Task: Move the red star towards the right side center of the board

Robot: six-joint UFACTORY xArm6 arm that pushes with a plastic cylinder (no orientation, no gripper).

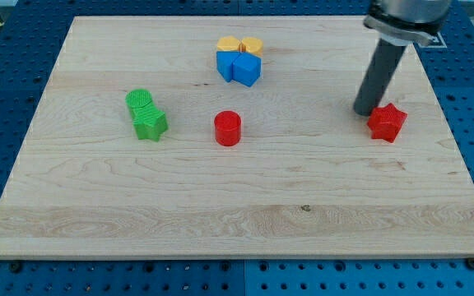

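Note:
The red star [387, 122] lies on the wooden board [237, 205] near the view's right edge, about mid-height. My tip [363, 110] rests on the board just left of and slightly above the star, touching or almost touching it. The dark rod rises from there toward the view's top right.
A red cylinder [228, 128] stands at the centre. A green cylinder [140, 102] and a green star [150, 124] sit together at the left. Two yellow blocks [239, 44] and two blue blocks [239, 67] cluster at the top centre.

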